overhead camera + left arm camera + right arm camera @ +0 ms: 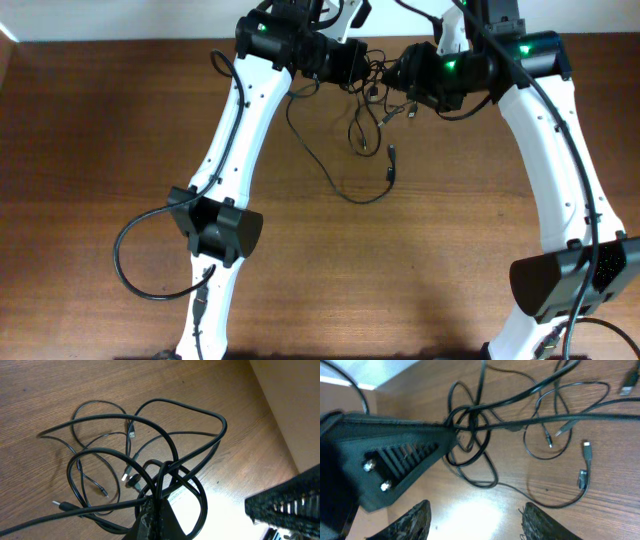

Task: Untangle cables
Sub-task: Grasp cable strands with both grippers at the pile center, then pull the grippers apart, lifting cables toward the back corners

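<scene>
Brown wood-grain table is lying under the cables, which are held up as a knotted black clump near the far edge, slightly right of centre, between the heads of the two arms.

Left gripper is clamping on the knot. Its jaws are standing fully together, and several strands are running out from its tip in loops above the wood.

Right gripper is hovering just right of the clump. Its fingers are standing apart with nothing between them, and bare table is showing in the gap. Whether it is touching any strand cannot be told.

One long strand is trailing out of the clump toward the near side, curving right in a shallow loop and rising to a plug resting on the table. Other small plug ends are lying loose on the wood beside the knot. A flat USB-type plug is lying among the loops in the left wrist view.

The clump is held up off the wood.

The white left arm and right arm are reaching from the near edge to the far side.
</scene>
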`<state>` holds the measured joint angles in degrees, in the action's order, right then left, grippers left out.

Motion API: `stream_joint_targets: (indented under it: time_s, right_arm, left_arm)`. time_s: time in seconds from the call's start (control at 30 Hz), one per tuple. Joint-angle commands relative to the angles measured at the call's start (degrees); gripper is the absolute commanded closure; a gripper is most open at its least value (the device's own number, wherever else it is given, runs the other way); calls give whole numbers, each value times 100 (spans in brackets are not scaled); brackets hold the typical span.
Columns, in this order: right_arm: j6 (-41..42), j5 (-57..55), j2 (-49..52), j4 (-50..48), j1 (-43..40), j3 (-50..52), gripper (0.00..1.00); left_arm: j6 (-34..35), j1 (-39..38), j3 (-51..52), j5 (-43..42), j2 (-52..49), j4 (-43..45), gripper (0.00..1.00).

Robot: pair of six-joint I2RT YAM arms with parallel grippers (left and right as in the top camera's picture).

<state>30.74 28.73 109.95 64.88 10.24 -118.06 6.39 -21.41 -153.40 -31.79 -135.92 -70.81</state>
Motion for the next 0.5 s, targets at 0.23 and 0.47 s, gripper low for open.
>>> stream_joint_targets:
  time_s: [0.23,0.47]
  right_arm:
    - [874,-243,883,-839,146,-11,43]
    - [697,404,949,-369,61,-11,61]
  left_arm:
    - [70,-55,-142,-195,118,94,100]
    - [476,201,-144,260,118,721,100]
